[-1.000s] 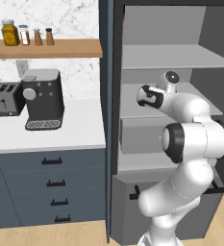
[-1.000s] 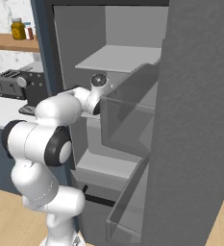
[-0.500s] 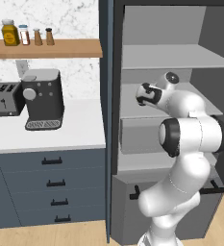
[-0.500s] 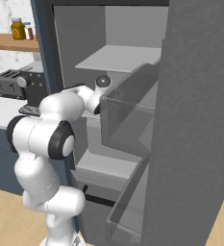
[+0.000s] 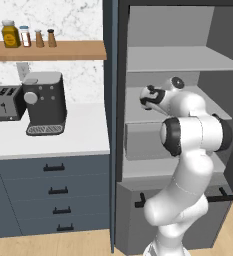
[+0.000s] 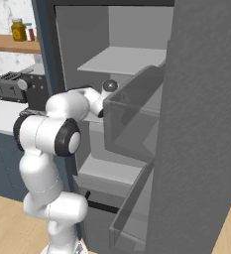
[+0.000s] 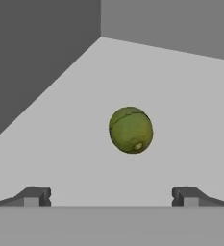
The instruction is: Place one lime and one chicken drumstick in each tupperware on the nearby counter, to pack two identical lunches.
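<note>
Lime (image 7: 130, 130): you are looking at it lying alone on the pale grey fridge shelf (image 7: 180, 96), ahead of the hand and a little right of centre between the tips.
Fingers (image 7: 111, 196): they are standing fully apart, holding nothing; the two dark tips are sitting wide on either side at the bottom of the hand view, with the lime well clear of both.
Arm: you are reaching into the open fridge (image 5: 178, 65) at the middle shelf, with the hand (image 5: 150, 97) tucked inside the left side of the compartment.
Handling: you are likely dealing with a small, light, firm fruit with a smooth rind; being round, it will probably roll if nudged from one side.
Where to hold: you are best closing across its widest middle, one finger on each side, so it cannot squirt out forward.
Approach: you are still needing to shift slightly right and move in before closing.
Counter (image 5: 83, 135): it is lying left of the fridge, carrying the coffee machine (image 5: 44, 102) and the toaster (image 5: 3, 102).
Tupperware: you cannot tell its position from these views.
</note>
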